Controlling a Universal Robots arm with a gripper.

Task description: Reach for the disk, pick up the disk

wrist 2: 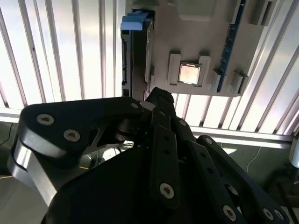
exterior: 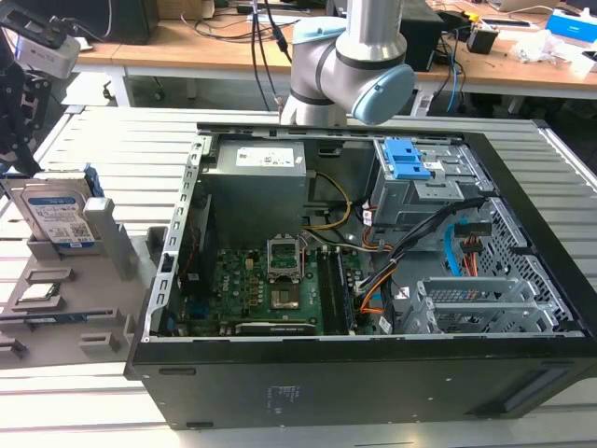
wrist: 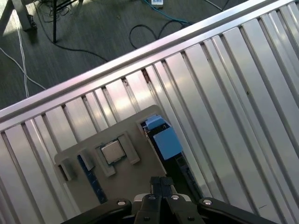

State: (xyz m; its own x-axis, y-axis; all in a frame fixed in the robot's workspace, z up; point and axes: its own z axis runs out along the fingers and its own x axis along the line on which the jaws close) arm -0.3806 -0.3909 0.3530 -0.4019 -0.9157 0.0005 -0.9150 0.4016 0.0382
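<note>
The disk (exterior: 58, 220) stands on edge in a slot of the grey holder (exterior: 112, 245) at the exterior view's left; its white-and-blue label faces the camera. In the second wrist view the disk (wrist 2: 136, 60) is seen edge-on with a blue carrier tab on top, and in the first wrist view the disk (wrist: 166, 142) shows its blue frame. My gripper (exterior: 17, 151) hangs just above the disk and apart from it. The black fingers (wrist: 161, 183) lie together, shut, with nothing between them, and in the second wrist view the gripper (wrist 2: 156, 94) points at the disk's edge.
A small square chip (wrist 2: 189, 73) lies in a pocket of the holder beside the disk. An open computer case (exterior: 373, 261) with a motherboard and a grey drive cage with blue latches (exterior: 406, 159) stands to the exterior view's right. Everything rests on a slatted metal table (wrist: 224, 93).
</note>
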